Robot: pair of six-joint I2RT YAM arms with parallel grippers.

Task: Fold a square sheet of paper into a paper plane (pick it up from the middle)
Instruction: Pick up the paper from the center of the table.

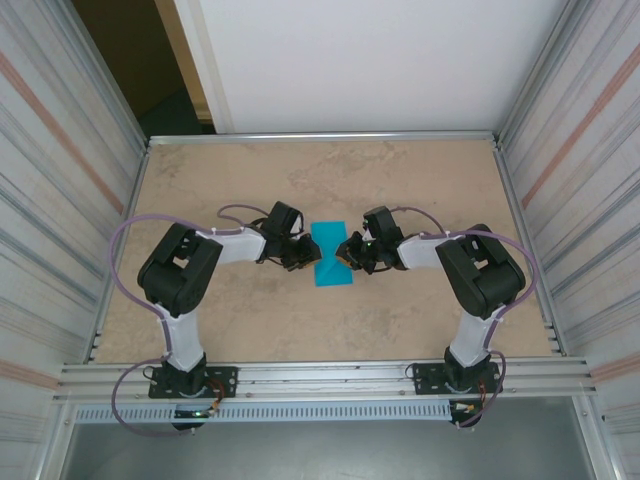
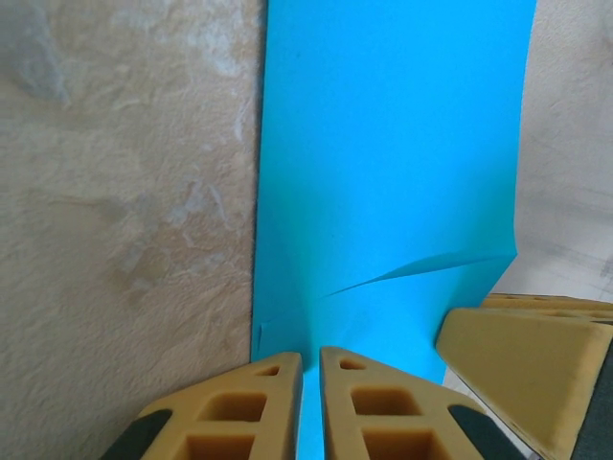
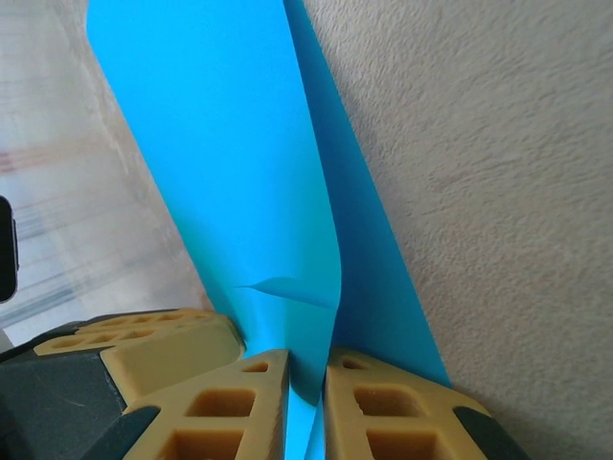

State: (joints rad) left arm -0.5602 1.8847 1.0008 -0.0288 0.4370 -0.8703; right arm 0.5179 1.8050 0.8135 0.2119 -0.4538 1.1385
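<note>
A: Left gripper (image 2: pixel 310 388)?
B: Jaws part open at the near edge of the teal sheet of paper (image 2: pixel 383 163). Mottled table (image 2: pixel 115 211) to its left.
A: Surface?
B: One raised ripple, low right, just above another yellow finger (image 2: pixel 522 359).

1 teal paper sheet (image 1: pixel 330 270). 1 worktop (image 1: pixel 420 310). 2 arms: left arm (image 1: pixel 185 270), right arm (image 1: pixel 480 270). 2 sets of jaws, one per arm, 2 yellow fingers (image 2: pixel 230 412) in each set. Left wrist view counts 3 fingers: own pair plus 1 neighbour finger (image 2: pixel 522 369). Right wrist view also 3: own pair plus 1. 2 lavender cables, one per arm: left cable (image 1: pixel 122 262), right cable (image 1: pixel 531 262). 2 corrugated side walls (image 1: pixel 60 170). 1 white back panel (image 1: pixel 370 60). 1 wrinkle (image 2: pixel 421 268) in the sheet.
</note>
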